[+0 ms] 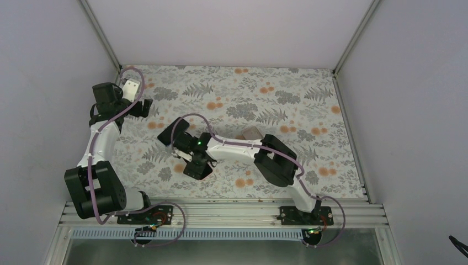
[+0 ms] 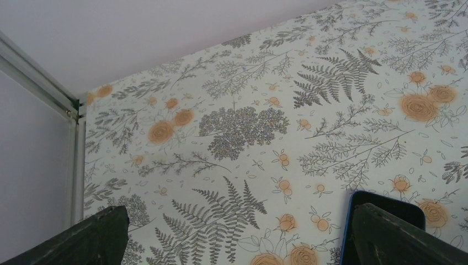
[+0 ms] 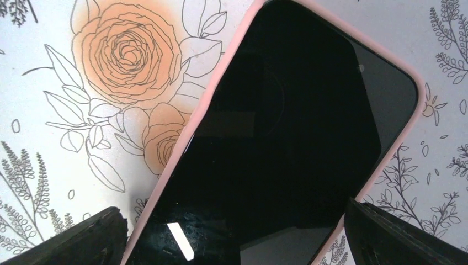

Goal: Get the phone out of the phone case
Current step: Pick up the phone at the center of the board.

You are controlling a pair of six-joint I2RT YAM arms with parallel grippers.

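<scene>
- Your right pincer hangs spread to its widest and holds nothing. The phone lies between its two dark fingers, a stance that, by my reading, readies a squeeze across the phone's narrow width.
- The phone lies flat, screen up, straight beneath that pincer and slanting across its gap, seated in its case.
- The case shows as a matte pink rim with rounded corners and looks soft. The screen is glossy black glass that catches glare, so expect it to be slippery.
- Your left pincer is spread just as wide and is empty. A second phone with a blue edge lies partly hidden by one of its fingers, on the flower-printed bench.
</scene>
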